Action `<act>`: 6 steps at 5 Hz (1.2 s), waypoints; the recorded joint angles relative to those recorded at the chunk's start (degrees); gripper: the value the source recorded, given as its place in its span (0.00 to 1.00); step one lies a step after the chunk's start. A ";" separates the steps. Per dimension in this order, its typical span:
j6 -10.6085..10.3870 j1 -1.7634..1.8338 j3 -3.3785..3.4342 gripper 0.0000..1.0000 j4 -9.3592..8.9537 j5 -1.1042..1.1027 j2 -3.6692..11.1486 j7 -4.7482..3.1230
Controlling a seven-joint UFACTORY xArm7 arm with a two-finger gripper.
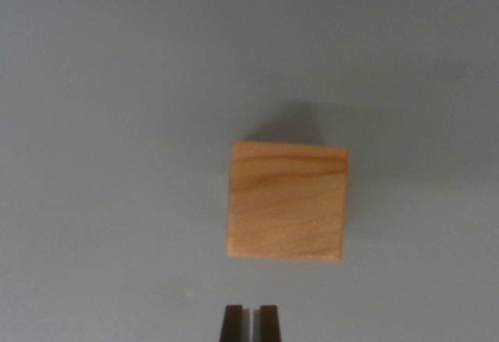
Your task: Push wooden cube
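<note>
Gripper (250,322) at the wrist view's bottom edge, dark jaws nearly together, narrow gap between

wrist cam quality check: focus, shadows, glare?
Wrist view: overall soft, the light-brown wooden cube has blurred edges though its grain reads; a faint shadow falls on the plain grey surface just above the cube; no glare; the dark hand tips at the bottom edge are cropped, nearly closed.

We find no text, label, brand, number or sign that can be read anywhere in the wrist view. The wooden cube (287,202) just beyond the pincer (250,322) shows only grain lines on its faces, and the grey surface (101,124) around it carries no marking.
</note>
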 joint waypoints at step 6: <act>-5.37 -0.43 -0.53 0.00 -4.15 -0.12 1.58 -0.06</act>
